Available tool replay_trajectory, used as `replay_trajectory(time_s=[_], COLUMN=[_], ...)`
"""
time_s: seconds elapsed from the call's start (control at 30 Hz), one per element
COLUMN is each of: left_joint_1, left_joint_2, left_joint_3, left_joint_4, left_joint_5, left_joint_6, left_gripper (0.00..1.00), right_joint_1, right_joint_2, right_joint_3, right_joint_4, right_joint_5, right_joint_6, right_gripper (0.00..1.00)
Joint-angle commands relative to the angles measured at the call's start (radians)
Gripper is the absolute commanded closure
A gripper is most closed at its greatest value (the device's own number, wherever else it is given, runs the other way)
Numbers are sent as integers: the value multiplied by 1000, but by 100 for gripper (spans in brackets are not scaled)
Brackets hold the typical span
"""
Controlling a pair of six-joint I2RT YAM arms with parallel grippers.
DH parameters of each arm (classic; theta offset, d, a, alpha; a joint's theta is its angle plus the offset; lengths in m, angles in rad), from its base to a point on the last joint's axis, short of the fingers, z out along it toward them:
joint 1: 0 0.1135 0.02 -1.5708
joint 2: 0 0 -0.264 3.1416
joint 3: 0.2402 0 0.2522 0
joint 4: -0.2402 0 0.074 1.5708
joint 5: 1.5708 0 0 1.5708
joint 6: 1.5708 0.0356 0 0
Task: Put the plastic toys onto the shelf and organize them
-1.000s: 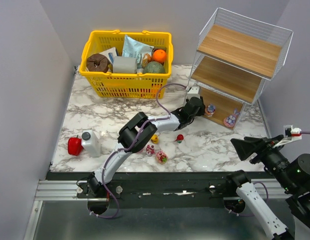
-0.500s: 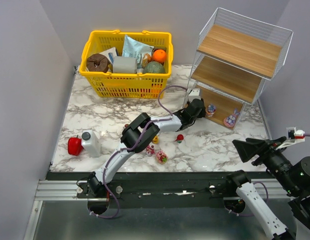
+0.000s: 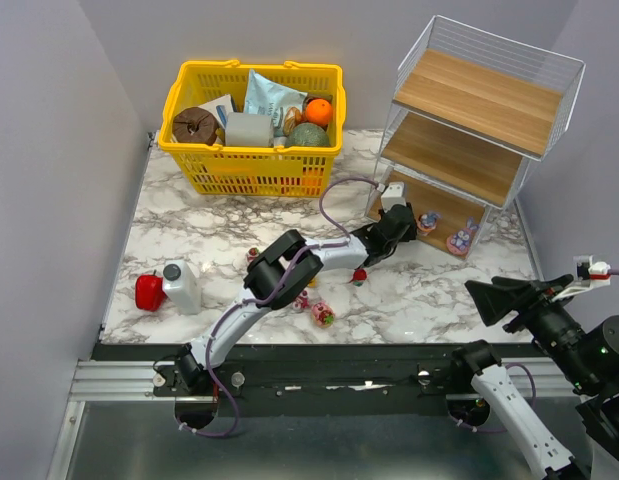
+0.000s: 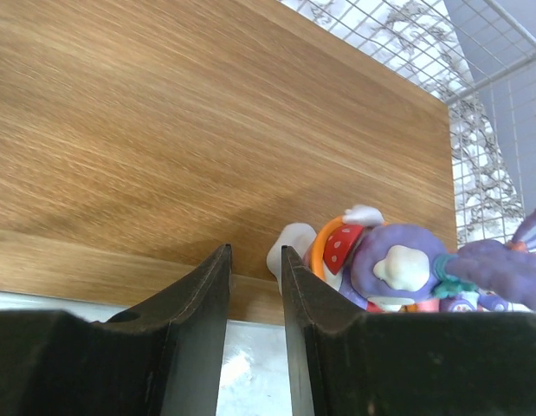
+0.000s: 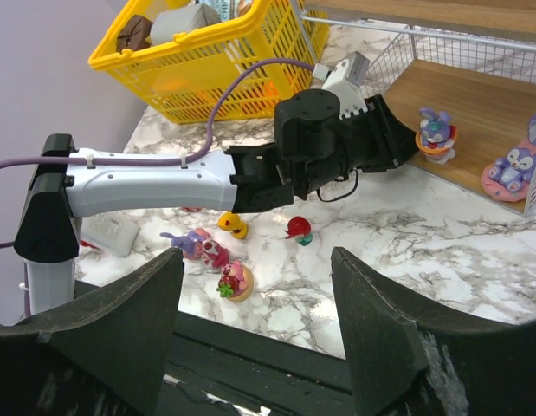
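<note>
The shelf [image 3: 489, 100], upper right in the top view, holds two purple toys on its bottom board: one in an orange cup [image 4: 380, 269], perhaps a rabbit, and another [image 3: 460, 238] to its right. The basket [image 3: 249, 170], upper left, is packed full.

The left arm stretches from bottom left to that board. The left gripper [image 4: 255, 260] is at the board's front edge, its fingers a narrow gap apart and empty. The right gripper [image 5: 256, 260], lower right, gapes wide, holding nothing.

A duck [image 5: 234, 225] and other toys lie on the table [image 3: 189, 230] under the left arm. A pepper [image 3: 148, 291] and a bottle [image 3: 181, 287] stand at the left.
</note>
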Motion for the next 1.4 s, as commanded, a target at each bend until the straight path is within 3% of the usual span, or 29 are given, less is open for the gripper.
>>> replay_trajectory(time_s=[0.0,0.33,0.63,1.03,1.17,1.27,1.37], left_joint_1=[-8,-8,-5,5,0,-6,-23], left_joint_2=[43,91,97,-125,-266,-401,-557], left_joint_3=[22,94,105,-190,-324,-453,-556], left_joint_4=[-20,-10,-33,16,51,65,51], left_joint_5=[-24,44,24,-142,-162,-183,-232], left_joint_6=[-15,16,27,65,117,162,218], left_gripper=[61,61,58,49,46,38,25], right_joint_1=[2,1,1,1,2,1,1], right_joint_2=[-22,-26,-29,-45,-51,-52,-40], right_joint_3=[12,7,2,-33,-59,-96,-119], right_joint_4=[-39,-42,-42,-45,-47,-47,-47], right_joint_5=[29,31,31,58,66,51,43], right_joint_6=[-14,-20,-20,-11,-1,0,0], right_gripper=[23,23,23,23,23,22,21])
